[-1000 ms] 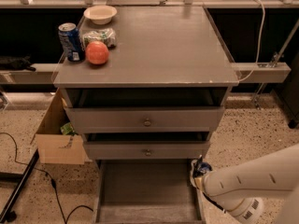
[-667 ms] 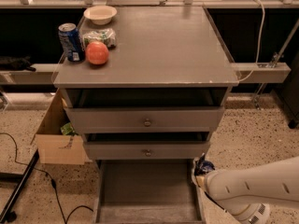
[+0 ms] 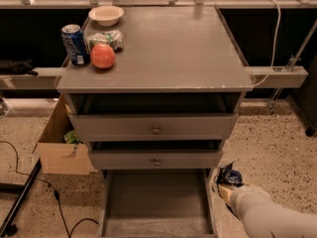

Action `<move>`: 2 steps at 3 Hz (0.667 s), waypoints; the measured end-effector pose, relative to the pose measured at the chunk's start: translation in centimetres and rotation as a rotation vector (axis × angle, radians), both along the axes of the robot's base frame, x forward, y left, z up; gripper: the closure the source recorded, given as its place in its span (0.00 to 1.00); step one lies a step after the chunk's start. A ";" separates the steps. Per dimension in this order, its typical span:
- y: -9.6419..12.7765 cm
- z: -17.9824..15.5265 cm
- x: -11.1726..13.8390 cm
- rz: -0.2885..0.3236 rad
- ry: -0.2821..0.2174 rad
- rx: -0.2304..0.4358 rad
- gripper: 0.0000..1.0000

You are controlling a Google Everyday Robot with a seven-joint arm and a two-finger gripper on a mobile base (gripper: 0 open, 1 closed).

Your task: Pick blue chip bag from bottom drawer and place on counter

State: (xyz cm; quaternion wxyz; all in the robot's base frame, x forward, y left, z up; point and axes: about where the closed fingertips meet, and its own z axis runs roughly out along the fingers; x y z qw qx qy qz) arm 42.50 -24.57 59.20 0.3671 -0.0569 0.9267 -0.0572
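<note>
Pincer (image 3: 224, 187), foil bag (image 3: 230, 174): rightward, beside drawer (image 3: 154, 203)

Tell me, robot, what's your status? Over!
Hand beside the deep grey bottom drawer, gripping crumpled navy foil chip bag. Flat grey counter not yet reached. Nothing blocking.

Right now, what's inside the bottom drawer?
Only bare grey floor shows in the bottom drawer; its back is hidden under the middle drawer. The blue chip bag is outside, at the claw, to its right.

you look at a lab or workshop: speckled floor (image 3: 277, 143), cardboard box (image 3: 59, 157), metal rail (image 3: 277, 76); gripper (image 3: 224, 186) low right, beside the drawer (image 3: 156, 197).
</note>
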 end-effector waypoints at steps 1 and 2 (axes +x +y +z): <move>0.0 0.0 0.0 0.000 0.000 0.000 1.00; -0.9 2.0 -0.5 -0.009 -0.046 -0.016 1.00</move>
